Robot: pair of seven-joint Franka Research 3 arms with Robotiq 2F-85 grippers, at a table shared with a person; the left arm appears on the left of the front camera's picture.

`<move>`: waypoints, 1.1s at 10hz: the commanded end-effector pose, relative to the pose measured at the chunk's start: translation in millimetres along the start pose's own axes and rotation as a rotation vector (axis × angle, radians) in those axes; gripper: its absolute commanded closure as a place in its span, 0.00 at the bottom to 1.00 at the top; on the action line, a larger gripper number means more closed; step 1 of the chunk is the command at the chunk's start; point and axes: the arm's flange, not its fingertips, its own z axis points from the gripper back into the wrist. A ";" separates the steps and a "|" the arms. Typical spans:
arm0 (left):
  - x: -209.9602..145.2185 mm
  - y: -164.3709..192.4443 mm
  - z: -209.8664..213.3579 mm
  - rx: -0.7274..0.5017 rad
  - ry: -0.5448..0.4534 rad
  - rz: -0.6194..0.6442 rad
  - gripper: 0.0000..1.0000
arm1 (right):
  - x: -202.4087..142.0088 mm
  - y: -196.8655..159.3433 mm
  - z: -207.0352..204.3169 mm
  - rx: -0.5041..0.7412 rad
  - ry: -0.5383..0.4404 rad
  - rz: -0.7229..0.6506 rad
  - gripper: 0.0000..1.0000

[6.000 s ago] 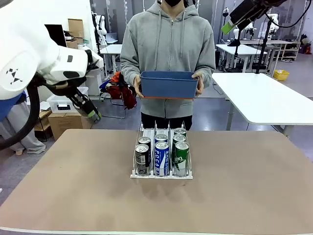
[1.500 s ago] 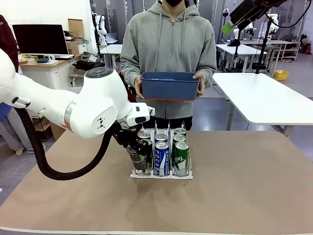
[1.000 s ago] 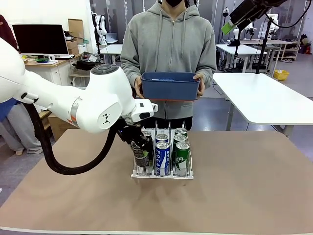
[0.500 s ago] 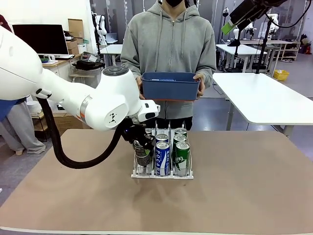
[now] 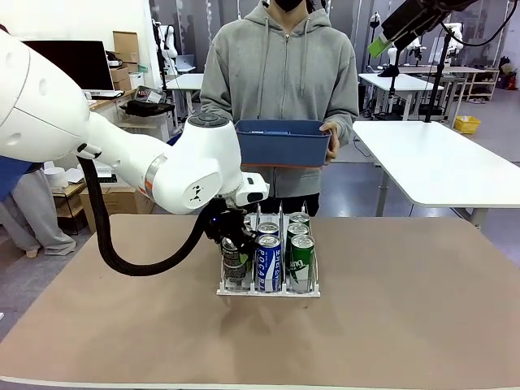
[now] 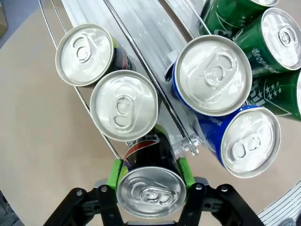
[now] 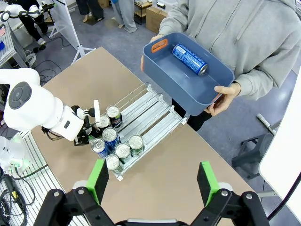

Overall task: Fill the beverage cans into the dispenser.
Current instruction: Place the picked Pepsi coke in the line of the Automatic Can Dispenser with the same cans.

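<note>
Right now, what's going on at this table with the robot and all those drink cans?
The robot's left gripper is shut on a black can standing at the front of the left lane of the rack. Blue cans and green cans sit in the other lanes. The right gripper hangs open above. A person holds a blue bin with a single can inside.

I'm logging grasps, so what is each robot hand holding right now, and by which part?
The left hand grips a black-and-silver can by the sides of its upper body, just under the rim. The right hand is open, holding nothing.
</note>
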 end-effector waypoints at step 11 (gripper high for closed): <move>-24.7 6.3 29.7 -0.031 -0.059 0.104 0.00 | -4.2 1.2 0.3 0.001 0.004 0.000 0.00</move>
